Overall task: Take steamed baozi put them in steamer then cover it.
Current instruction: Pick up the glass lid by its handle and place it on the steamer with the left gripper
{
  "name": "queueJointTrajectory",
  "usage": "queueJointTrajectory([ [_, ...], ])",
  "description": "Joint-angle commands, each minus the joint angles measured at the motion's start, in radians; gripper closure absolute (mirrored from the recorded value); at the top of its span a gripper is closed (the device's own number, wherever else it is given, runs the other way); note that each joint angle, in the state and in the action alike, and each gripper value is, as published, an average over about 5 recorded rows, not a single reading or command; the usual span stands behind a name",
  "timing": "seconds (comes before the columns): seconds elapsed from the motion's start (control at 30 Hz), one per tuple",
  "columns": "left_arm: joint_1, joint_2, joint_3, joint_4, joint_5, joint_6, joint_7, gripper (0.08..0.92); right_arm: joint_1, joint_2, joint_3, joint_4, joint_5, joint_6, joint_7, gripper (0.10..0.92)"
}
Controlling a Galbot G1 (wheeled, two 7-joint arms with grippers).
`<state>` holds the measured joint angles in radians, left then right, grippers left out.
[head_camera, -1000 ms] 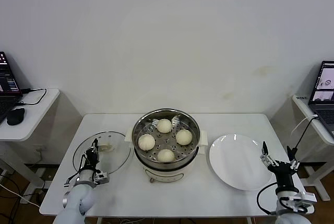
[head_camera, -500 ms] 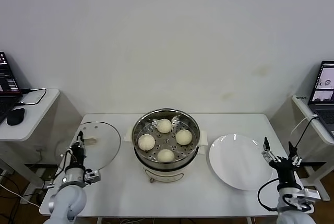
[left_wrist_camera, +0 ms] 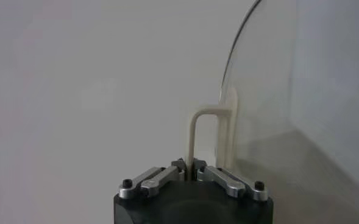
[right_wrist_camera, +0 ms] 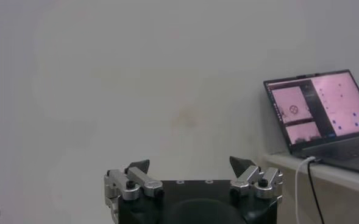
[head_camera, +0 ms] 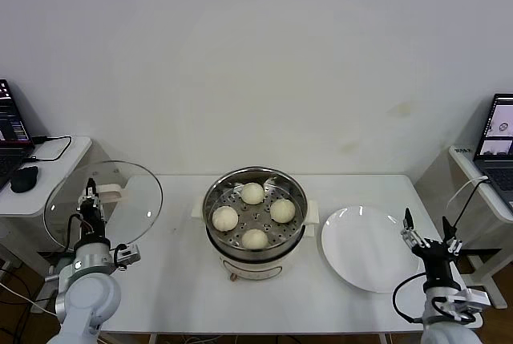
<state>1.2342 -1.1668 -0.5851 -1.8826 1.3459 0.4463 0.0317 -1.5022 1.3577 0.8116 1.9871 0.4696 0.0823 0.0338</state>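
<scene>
With all four buns already sitting in the steamer, the step in hand is the last one: covering the pot. Nearest the robot, at the left front corner of the worktop [head_camera: 184, 296], the left gripper [head_camera: 89, 200] has its jaws clamped shut on the cream handle [left_wrist_camera: 206, 131] of the glass lid [head_camera: 103, 204]. It holds the lid clear of the worktop, roughly level, out past the left end and well apart from the pot. At the right front corner the right gripper [head_camera: 426, 241] waits with its jaws spread wide and nothing between them, just beside the near edge of the bare white plate [head_camera: 365, 248].

Farther in, at the middle of the worktop, the steamer [head_camera: 255, 216] stands open on its cream base. The buns [head_camera: 254, 215] rest in a ring on the holed tray, none stacked.

As I judge it, the next move is to carry the lid to the right until it is over the pot, keep it flat so the rim stays level, centre it, and lower it until the metal rim seats all round. Only then should the jaws let go. A lid set down tilted or off centre could slide off the rim.
</scene>
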Motion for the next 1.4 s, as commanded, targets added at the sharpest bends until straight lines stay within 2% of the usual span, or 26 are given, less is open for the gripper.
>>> queueJointTrajectory([
  [0.03,0.008,-0.05,0.101,-0.285,0.11,0.129,0.143,0.86,0.001,0.027,0.007,0.007,-0.034,-0.008,0.002,0.203],
  [0.2,-0.029,-0.111,0.197,-0.316,0.158,0.138,0.23,0.86,-0.008,0.053,0.007,0.003,-0.059,-0.004,0.001,0.203],
  [0.4,-0.02,-0.161,0.296,-0.31,0.171,0.136,0.224,0.86,-0.007,0.078,0.019,0.002,-0.077,-0.003,0.0,0.203],
  [0.73,-0.052,-0.242,0.444,-0.239,0.228,0.15,0.281,0.86,-0.015,0.12,0.038,-0.003,-0.103,0.008,-0.002,0.203],
  [1.03,-0.145,-0.319,0.515,-0.176,0.211,0.156,0.355,0.86,-0.042,0.174,0.037,-0.021,-0.162,0.039,-0.002,0.203],
  [1.17,-0.189,-0.352,0.541,-0.132,0.201,0.156,0.358,0.86,-0.052,0.195,0.037,-0.017,-0.186,0.051,-0.001,0.203],
  [1.4,-0.226,-0.37,0.6,-0.06,0.207,0.157,0.33,0.86,-0.056,0.21,0.043,-0.018,-0.195,0.057,0.001,0.203],
])
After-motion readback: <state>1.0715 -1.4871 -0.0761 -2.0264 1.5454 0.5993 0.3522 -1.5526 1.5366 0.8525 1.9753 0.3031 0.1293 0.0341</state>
